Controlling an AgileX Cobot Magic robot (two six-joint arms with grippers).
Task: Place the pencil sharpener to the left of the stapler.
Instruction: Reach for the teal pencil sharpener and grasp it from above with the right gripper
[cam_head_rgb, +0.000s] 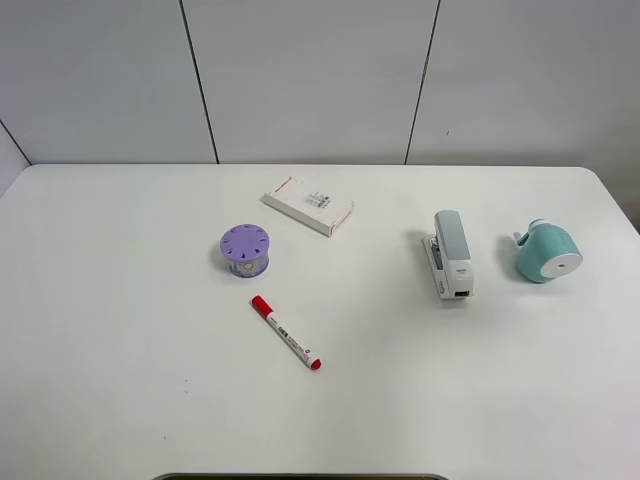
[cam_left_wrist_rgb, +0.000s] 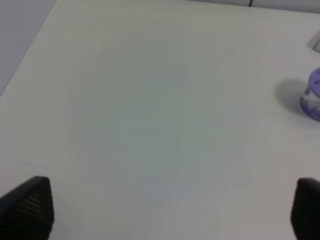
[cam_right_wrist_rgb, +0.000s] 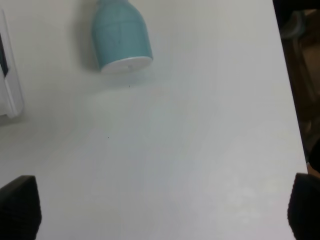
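Sharpener (cam_head_rgb: 547, 252) glossy plastic; table (cam_head_rgb: 120, 330) matt, smooth.

White smooth bench (cam_head_rgb: 100, 400), five items.
Flat white box (cam_head_rgb: 308, 206), purple holed container (cam_head_rgb: 245, 249), red-capped marker (cam_head_rgb: 286, 333), grey-white stapler (cam_head_rgb: 451, 254), mint-teal pencil sharpener (cam_head_rgb: 547, 251).

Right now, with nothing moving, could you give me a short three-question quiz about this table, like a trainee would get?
1. True or false: seen from the high camera, the pencil sharpener already lies left of the stapler.
2. Which of these lies nearest the purple holed container? A: the red marker. B: the stapler. C: the pencil sharpener.
3. Which arm's wrist camera shows the pencil sharpener?

Key: 1. False, it lies to the stapler's right. 2. A. 3. The right arm's.
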